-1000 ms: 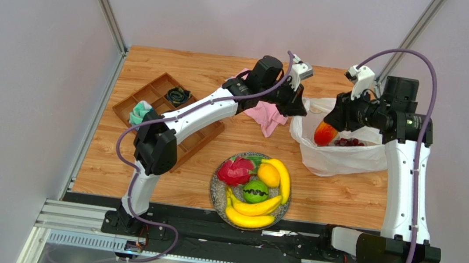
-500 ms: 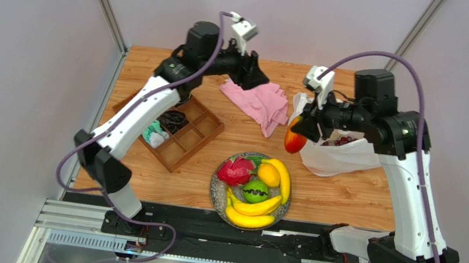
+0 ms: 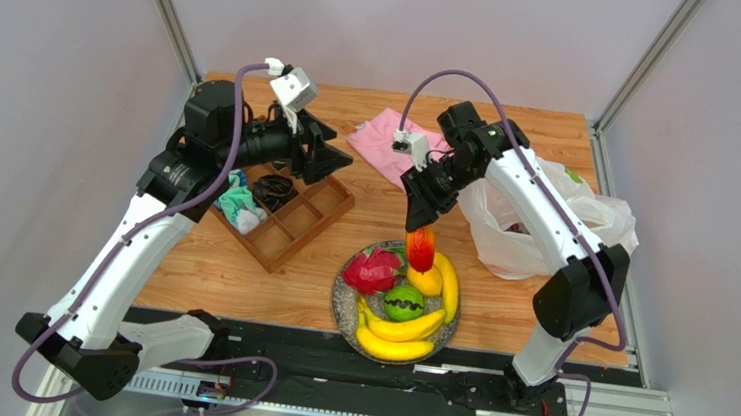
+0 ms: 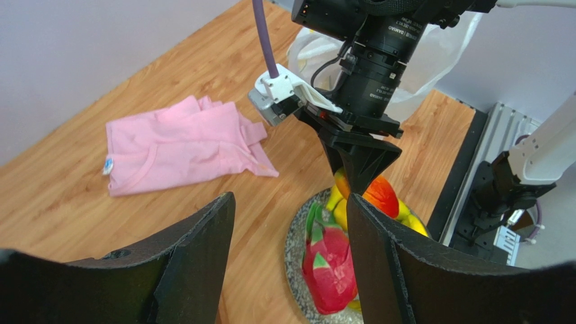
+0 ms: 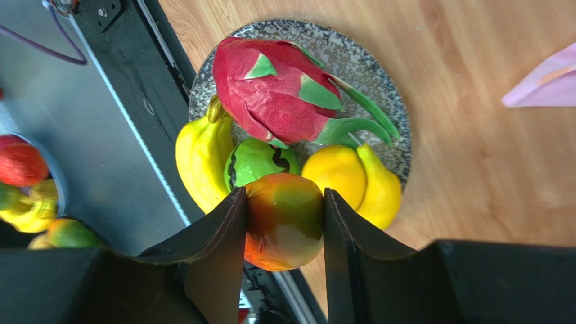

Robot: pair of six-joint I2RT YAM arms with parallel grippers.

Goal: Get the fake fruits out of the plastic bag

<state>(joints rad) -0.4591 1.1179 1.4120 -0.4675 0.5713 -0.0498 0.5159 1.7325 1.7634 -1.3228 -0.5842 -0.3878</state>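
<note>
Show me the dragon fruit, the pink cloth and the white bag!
dragon fruit [image 5: 270,94]: right wrist view, its red middle.
pink cloth [image 4: 182,145]: left wrist view, middle of the fabric.
plastic bag [image 3: 508,253]: top view, its near wall.

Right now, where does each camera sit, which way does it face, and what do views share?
Top external: above and behind the robot, looking down on the table; left arm and right arm show whole.
Left wrist: behind the left gripper, facing over the pink cloth toward the right gripper and plastic bag; own open fingers frame it.
Right wrist: looking down on the plate; own fingers clamp the red-orange fruit.
Shared: all show that fruit and the dragon fruit.
</note>
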